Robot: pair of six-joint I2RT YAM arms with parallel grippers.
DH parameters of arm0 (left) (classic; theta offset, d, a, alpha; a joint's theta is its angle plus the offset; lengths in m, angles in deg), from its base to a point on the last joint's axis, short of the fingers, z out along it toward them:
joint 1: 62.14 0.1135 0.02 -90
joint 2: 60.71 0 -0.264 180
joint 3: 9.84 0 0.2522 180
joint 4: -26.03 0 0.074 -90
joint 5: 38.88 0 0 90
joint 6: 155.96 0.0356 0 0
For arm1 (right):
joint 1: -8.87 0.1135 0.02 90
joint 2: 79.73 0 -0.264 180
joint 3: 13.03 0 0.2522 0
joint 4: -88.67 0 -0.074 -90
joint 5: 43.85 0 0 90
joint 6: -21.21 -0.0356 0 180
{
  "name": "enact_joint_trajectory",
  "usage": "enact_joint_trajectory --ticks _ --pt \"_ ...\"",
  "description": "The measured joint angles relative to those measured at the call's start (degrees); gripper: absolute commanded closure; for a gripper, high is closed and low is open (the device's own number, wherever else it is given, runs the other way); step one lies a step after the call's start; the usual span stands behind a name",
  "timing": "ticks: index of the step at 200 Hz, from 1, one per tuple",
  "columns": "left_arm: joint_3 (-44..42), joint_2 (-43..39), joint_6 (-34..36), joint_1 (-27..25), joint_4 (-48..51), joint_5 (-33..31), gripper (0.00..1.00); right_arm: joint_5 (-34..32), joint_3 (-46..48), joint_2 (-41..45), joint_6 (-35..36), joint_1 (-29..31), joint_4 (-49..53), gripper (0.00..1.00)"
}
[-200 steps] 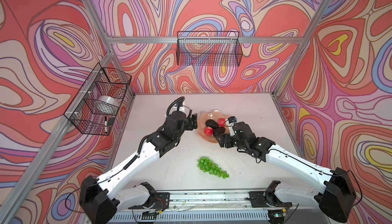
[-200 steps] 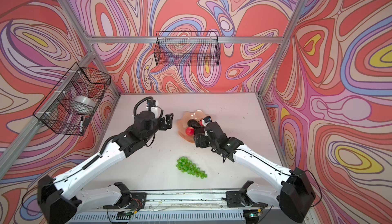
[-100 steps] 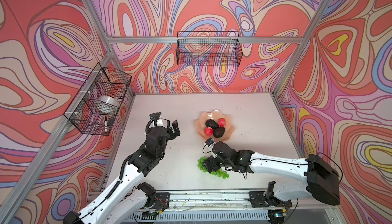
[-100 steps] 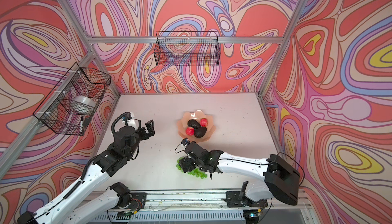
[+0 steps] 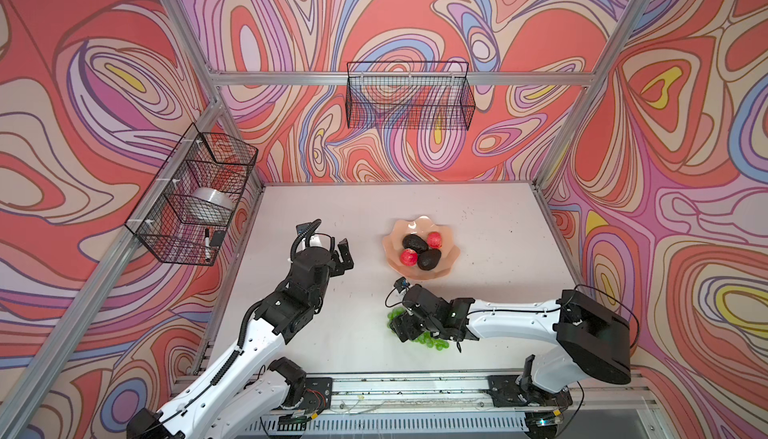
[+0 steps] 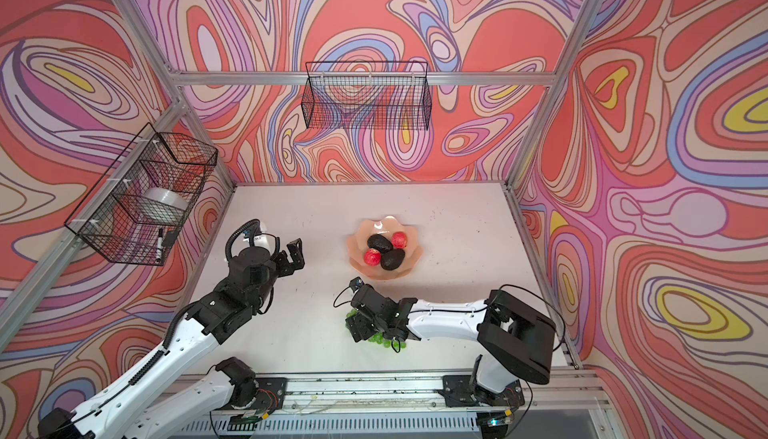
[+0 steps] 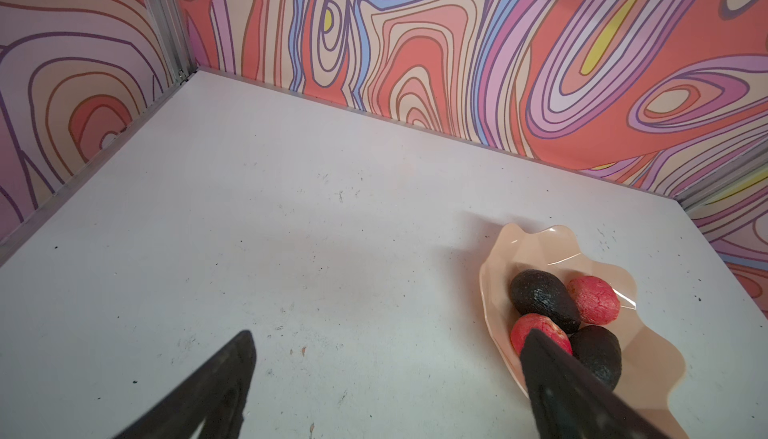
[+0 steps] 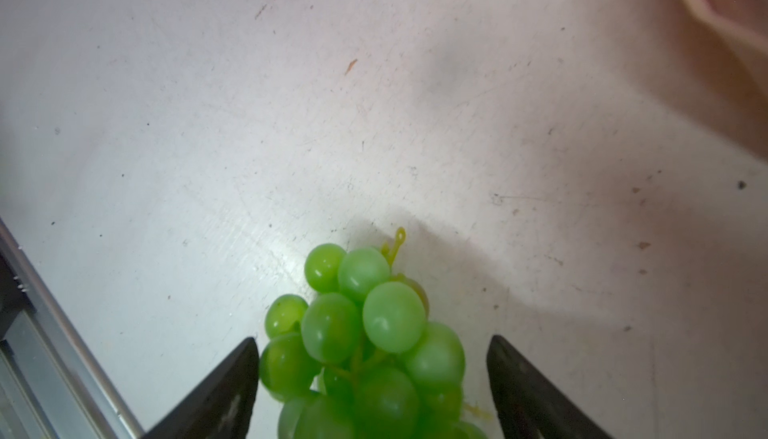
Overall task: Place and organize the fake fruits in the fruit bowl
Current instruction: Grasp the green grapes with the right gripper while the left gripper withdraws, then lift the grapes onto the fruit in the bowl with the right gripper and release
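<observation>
Right wrist view has the right gripper (image 8: 372, 340) straddling the green grapes (image 8: 392, 316), jaws apart, one finger just beside a grape and the other showing a gap, so nothing is gripped yet. The bunch lies on the table (image 5: 357, 225) at 6 o'clock from the fruit bowl (image 5: 415, 225), which already holds both red apples (image 5: 434, 240) and both avocados (image 5: 414, 244). A good close would centre across the thick part near the stem and squeeze gently, since the bunch looks soft and lumpy. How low the fingertips sit is hard to tell here. The left gripper (image 7: 388, 332), jaws wide and empty, hovers at 9 o'clock from the bowl.
</observation>
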Motion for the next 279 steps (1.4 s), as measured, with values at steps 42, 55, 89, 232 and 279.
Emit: enact_joint_trajectory --ticks 42,55,89,232,279 --pt "0.00 -0.07 0.02 0.02 0.04 -0.07 0.00 -0.37 -0.07 -2.73 -0.35 0.09 -1.57 0.28" --pt "0.00 -0.11 0.04 0.02 0.07 -0.07 0.00 -0.44 -0.20 -2.91 -0.42 0.11 -1.97 0.35" --pt "0.00 -0.15 0.07 0.04 0.26 -0.26 0.00 -0.90 -0.79 -2.93 -0.81 0.17 -2.45 0.52" --pt "0.00 -3.93 0.76 0.33 2.71 -2.58 0.00 0.04 -3.50 7.72 -2.16 -4.50 0.87 0.71" --pt "0.00 -4.26 1.14 0.37 2.93 -3.08 0.00 5.11 -8.90 14.60 -1.97 -15.02 3.30 0.69"
